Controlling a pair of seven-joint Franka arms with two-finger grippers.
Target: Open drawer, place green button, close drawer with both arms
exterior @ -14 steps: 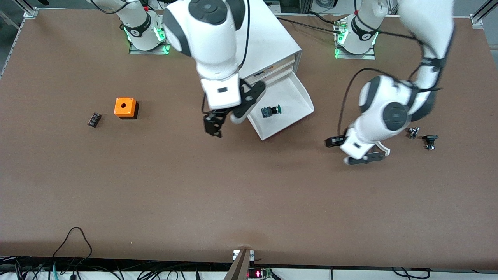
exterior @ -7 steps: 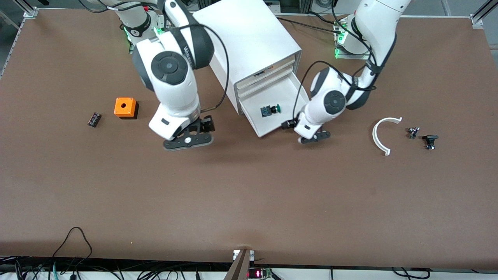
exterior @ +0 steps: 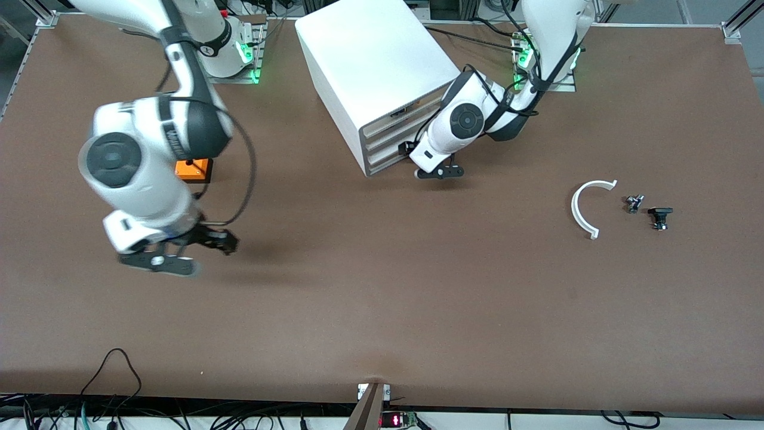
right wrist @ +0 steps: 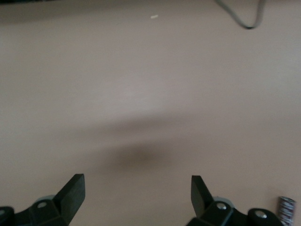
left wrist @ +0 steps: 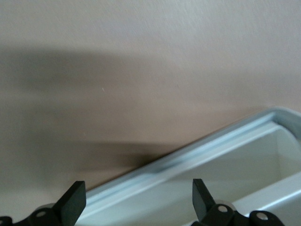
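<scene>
The white cabinet (exterior: pixel 376 60) stands between the arm bases, and all its drawers sit pushed in. The lowest drawer (exterior: pixel 387 160) is flush with the others. The button is hidden. My left gripper (exterior: pixel 409 147) is low in front of that drawer, at its pale front. In the left wrist view the open gripper (left wrist: pixel 136 200) holds nothing, and the white drawer edge (left wrist: pixel 211 153) lies between the fingers. My right gripper (exterior: pixel 224 240) is over bare table toward the right arm's end. In the right wrist view it (right wrist: pixel 136 195) is open and holds nothing.
An orange cube (exterior: pixel 200 169) is partly covered by the right arm. A white curved piece (exterior: pixel 588 206) and two small black parts (exterior: pixel 634 203) (exterior: pixel 659 216) lie toward the left arm's end. Cables (exterior: pixel 113 370) hang at the table's front edge.
The open drawer with the button in it has slid shut, the left gripper following its front in. The right arm has swung away from the cabinet, toward its own end and the front camera.
</scene>
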